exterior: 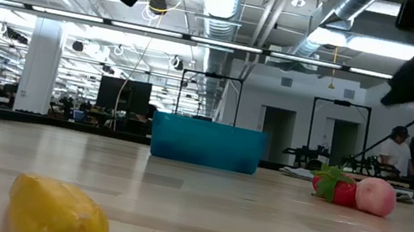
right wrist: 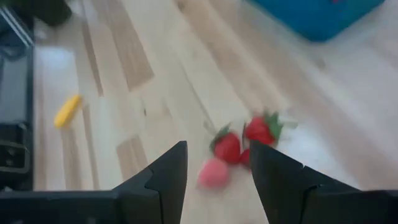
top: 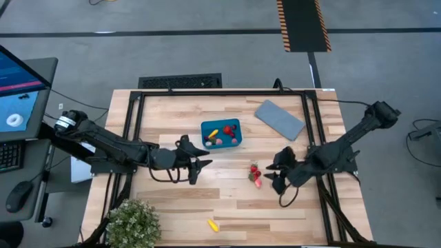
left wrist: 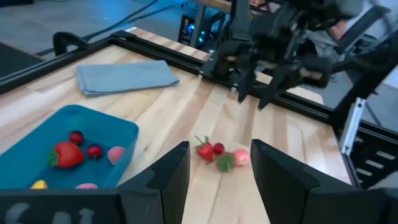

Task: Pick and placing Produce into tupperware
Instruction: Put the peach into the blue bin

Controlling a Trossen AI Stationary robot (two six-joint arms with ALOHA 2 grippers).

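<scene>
Several pieces of produce already lie in the tupperware (top: 221, 133), which sits near the middle of the surface (top: 227, 200), toward its far side. From my left wrist camera I can make out a strawberry (left wrist: 66, 154), two small dark red berries, a pink piece and a bit of yellow inside the teal walls.

A small cluster of red and pink fruit (top: 255, 174) lies on the bare wood to the right of the tupperware and nearer the front edge, apart from it. My right gripper (top: 273, 172) hovers just beside that cluster, on its right. Through the right wrist camera the fingers (right wrist: 165, 171) stand apart with nothing between them, and the strawberries (right wrist: 242, 140) and a pink piece (right wrist: 213, 173) sit on the wood just ahead of the gap.

My left gripper (top: 200, 167) hangs over the surface in front of the tupperware and to its left, not touching it. Its fingers (left wrist: 171, 171) are also apart and empty.

One yellow piece (top: 213, 224) lies alone near the front edge, well apart from everything else. A grey folded cloth rests flat at the far right, and a bushy green plant (top: 132, 222) stands at the front left corner.
</scene>
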